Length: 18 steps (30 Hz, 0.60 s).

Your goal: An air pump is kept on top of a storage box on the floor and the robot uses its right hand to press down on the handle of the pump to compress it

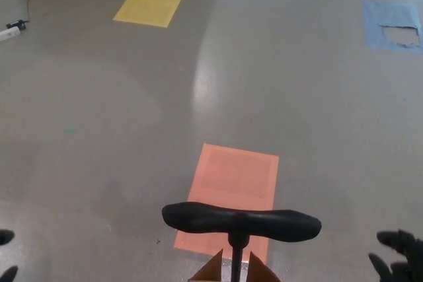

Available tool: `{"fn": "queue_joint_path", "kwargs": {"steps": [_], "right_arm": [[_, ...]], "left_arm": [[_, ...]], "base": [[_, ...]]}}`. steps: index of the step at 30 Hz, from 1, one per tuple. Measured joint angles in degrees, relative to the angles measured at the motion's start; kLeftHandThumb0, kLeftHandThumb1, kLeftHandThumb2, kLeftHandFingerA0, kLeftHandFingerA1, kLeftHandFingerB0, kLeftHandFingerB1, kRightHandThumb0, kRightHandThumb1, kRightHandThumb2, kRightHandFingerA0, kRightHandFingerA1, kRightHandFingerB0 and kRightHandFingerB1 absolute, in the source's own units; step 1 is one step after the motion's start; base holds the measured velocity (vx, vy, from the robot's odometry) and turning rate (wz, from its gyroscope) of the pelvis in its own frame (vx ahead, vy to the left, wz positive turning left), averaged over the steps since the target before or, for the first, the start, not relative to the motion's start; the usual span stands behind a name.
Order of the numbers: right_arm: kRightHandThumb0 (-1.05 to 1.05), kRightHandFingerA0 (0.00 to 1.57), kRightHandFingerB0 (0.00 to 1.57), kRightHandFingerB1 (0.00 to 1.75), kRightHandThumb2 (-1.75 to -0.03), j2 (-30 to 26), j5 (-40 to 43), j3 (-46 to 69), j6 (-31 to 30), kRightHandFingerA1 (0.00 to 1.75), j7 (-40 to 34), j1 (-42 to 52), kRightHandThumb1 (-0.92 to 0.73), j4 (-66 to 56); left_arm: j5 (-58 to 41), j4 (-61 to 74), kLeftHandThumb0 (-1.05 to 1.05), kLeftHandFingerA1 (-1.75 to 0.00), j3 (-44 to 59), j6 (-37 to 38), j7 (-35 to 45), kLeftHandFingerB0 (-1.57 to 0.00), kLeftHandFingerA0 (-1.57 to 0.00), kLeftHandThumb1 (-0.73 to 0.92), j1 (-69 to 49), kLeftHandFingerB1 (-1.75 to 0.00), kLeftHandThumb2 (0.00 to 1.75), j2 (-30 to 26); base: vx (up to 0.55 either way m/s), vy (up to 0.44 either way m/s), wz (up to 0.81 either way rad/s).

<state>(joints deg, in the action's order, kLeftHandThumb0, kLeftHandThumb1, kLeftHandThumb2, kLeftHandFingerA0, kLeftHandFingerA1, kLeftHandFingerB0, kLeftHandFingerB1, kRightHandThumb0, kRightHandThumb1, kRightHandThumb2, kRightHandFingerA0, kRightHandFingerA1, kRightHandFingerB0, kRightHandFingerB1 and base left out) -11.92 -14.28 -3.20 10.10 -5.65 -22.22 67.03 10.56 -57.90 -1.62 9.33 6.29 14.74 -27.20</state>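
Left hand [6, 254]: only dark fingertips at the bottom-left edge, mostly cut off; cannot tell how it is set. Nothing seen in it.
Power strip [13, 29]: white, top-left edge, with a dark cable running up out of view.
Yellow sheet [151, 2]: flat on the grey floor [99, 130], far upper left.
Orange sheet [231, 193]: flat on the floor, centre, just behind the pump.
Pump handle [241, 220]: black T-bar, long axis running left to right across the view, ends slightly thicker. Sits low centre, raised, nothing touching it.
Pump shaft [236, 259]: thin, dark, drops straight down from the handle's middle, cut off by the bottom edge.
Storage box [215, 270]: only brown flap corners show beside the shaft; the rest is out of view.
Blue sheet [392, 24]: far upper right, torn patch inside it.
Right hand [398, 255]: bottom-right corner, partly cut off, fingers spread apart, holding nothing. Handle lies well to its left, apart from it.
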Motion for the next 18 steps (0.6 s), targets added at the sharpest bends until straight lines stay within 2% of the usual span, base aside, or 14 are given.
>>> {"fn": "queue_joint_path", "kwargs": {"steps": [1, 2, 3, 4, 6, 9, 10, 12, 13, 14, 15, 16, 18], "right_arm": [[-0.29, 0.07, 0.06, 0.48, -1.09, 0.0, 0.0, 0.3, 1.3, 0.49, -0.7, -0.5, -0.59, 0.2], [-0.56, 0.23, 0.19, 0.29, -0.65, 0.0, 0.1, 0.6, 1.9, 0.33, -0.9, -0.6, -0.85, 0.2], [-0.56, 0.23, 0.19, 0.29, -0.65, 0.0, 0.3, 1.2, 2.7, 0.33, -1.1, -0.7, -0.85, 0.3], [-0.33, 0.01, 0.0, 0.46, -1.12, 0.0, 0.7, 2.2, 3.7, 0.48, -1.4, -0.8, -0.61, 0.2], [-0.31, 0.0, 0.0, 0.46, -1.14, 0.2, 1.7, 4.4, 5.5, 0.48, -1.8, -0.9, -0.65, 0.1], [-0.33, 0.0, 0.0, 0.47, -1.14, 0.8, 3.8, 8.4, 7.8, 0.47, -1.8, -0.9, -0.63, -1.2], [-0.6, 0.05, 0.0, 0.39, -0.98, 0.9, 4.2, 9.1, 8.2, 0.43, -1.7, -0.9, -0.67, -1.6], [-0.6, 0.05, 0.0, 0.39, -0.98, 1.8, 6.0, 11.6, 9.5, 0.43, -1.0, -0.7, -0.67, -4.1], [-0.59, 0.13, 0.1, 0.28, -0.67, 2.1, 6.5, 12.3, 9.7, 0.31, -0.8, -0.6, -0.92, -5.0], [-0.59, 0.13, 0.1, 0.28, -0.67, 2.8, 7.5, 13.5, 10.3, 0.31, -0.3, -0.4, -0.92, -6.9], [-0.34, 0.0, 0.0, 0.47, -1.11, 3.3, 8.1, 14.3, 10.7, 0.48, 0.1, -0.1, -0.57, -8.4], [-0.69, 0.19, 0.18, 0.29, -0.68, 3.7, 8.8, 15.1, 11.0, 0.3, 0.4, 0.3, -0.9, -10.4], [-0.7, 0.22, 0.2, 0.28, -0.67, 4.2, 9.7, 16.0, 11.5, 0.29, 0.8, 1.2, -0.85, -14.2]], "left_arm": [[0.0, -0.7, -0.28, -0.5, 0.0, 0.7, 0.2, -0.06, -0.06, 0.6, 0.7, -0.49, 1.1, -0.3], [0.0, -0.9, -0.28, -0.5, 0.0, 0.8, 0.3, -0.06, -0.06, 0.6, 0.9, -0.49, 1.1, -0.4], [-0.1, -1.3, -0.28, -0.5, 0.0, 1.1, 0.5, -0.06, -0.06, 0.6, 1.1, -0.49, 1.1, -0.4], [-0.1, -1.6, -0.29, -0.5, 0.0, 1.4, 0.7, -0.06, -0.07, 0.58, 1.3, -0.49, 1.09, -0.5], [-0.1, -2.2, -0.29, -0.5, 0.1, 2.2, 1.1, -0.07, -0.07, 0.58, 1.6, -0.49, 1.09, -0.5], [-0.1, -2.6, -0.29, -0.5, 0.1, 2.8, 1.3, -0.07, -0.07, 0.58, 2.1, -0.49, 1.09, -0.5], [-0.1, -2.6, -0.29, -0.5, 0.1, 2.9, 1.4, -0.06, -0.07, 0.58, 2.3, -0.49, 1.09, -0.5], [-0.1, -2.6, -0.29, -0.5, 0.1, 3.2, 1.5, -0.06, -0.07, 0.58, 2.8, -0.49, 1.09, -0.5], [-0.1, -2.6, -0.29, -0.5, 0.1, 3.2, 1.5, -0.06, -0.07, 0.59, 2.9, -0.49, 1.09, -0.5], [-0.1, -2.6, -0.29, -0.5, 0.1, 3.4, 1.6, -0.06, -0.07, 0.59, 3.2, -0.49, 1.09, -0.5], [-0.1, -2.6, -0.29, -0.5, 0.1, 3.5, 1.6, -0.06, -0.07, 0.59, 3.4, -0.49, 1.09, -0.5], [-0.1, -2.6, -0.29, -0.5, 0.1, 3.5, 1.7, -0.06, -0.07, 0.59, 3.6, -0.49, 1.1, -0.5], [-0.1, -2.6, -0.29, -0.5, 0.0, 3.5, 1.7, -0.06, -0.06, 0.6, 4.0, -0.49, 1.1, -0.5]], "base": [[0.0, 0.0, 0.0], [0.0, 0.0, 0.0], [0.0, 0.0, 0.0], [0.0, 0.0, 0.0], [0.0, 0.0, 0.0], [0.0, 0.0, 0.0], [0.0, 0.0, 0.0], [0.0, 0.0, 0.0], [0.0, 0.0, 0.0], [0.0, 0.0, 0.0], [0.0, 0.0, 0.0], [0.0, 0.0, 0.0], [0.0, 0.0, 0.0]]}}
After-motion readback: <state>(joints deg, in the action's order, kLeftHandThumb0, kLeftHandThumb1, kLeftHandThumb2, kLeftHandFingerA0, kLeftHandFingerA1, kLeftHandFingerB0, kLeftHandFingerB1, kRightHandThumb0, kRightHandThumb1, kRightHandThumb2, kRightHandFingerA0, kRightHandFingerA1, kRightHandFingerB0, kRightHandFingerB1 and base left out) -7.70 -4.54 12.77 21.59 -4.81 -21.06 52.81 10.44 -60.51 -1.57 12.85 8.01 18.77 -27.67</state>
